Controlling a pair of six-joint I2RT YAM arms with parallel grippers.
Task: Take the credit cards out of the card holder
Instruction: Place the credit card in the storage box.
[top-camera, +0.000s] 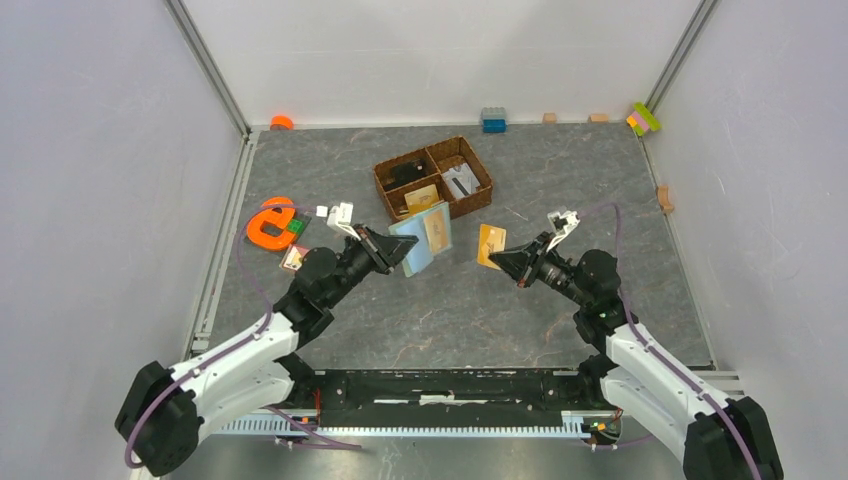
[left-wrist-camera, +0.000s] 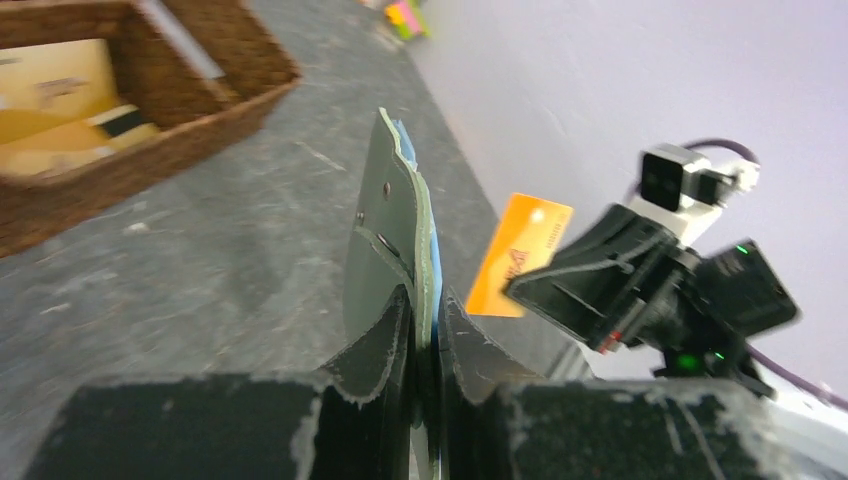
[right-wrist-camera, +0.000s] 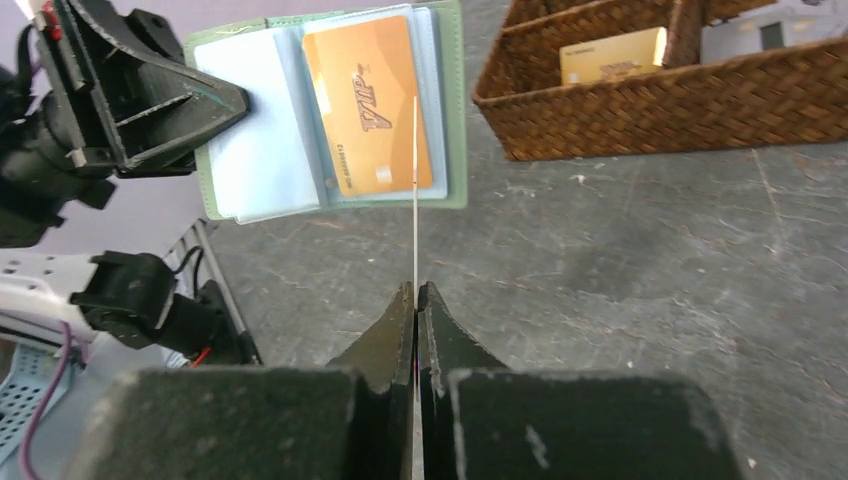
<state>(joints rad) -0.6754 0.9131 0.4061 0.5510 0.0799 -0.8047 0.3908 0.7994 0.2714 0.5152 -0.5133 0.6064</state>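
I see the basket (top-camera: 433, 178) just behind the open wallet (top-camera: 422, 238), which my left gripper (top-camera: 400, 255) clamps above the table (top-camera: 560, 200). One orange card (right-wrist-camera: 368, 110) sits in its slot. My right gripper (top-camera: 501, 262) pinches a second card (top-camera: 490, 243) near it, apart.

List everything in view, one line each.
holder: one, green outside, pale blue inside, held open in the air
held card: one, orange, right of holder
slotted card: one, orange, in holder
basket: one, brown wicker, behind holder
basket cards: at least two, yellow, in basket
letter shape: one, orange, table's left side
blocks: several, mixed colours, along far wall
left gripper: shut on holder
right gripper: shut on held card
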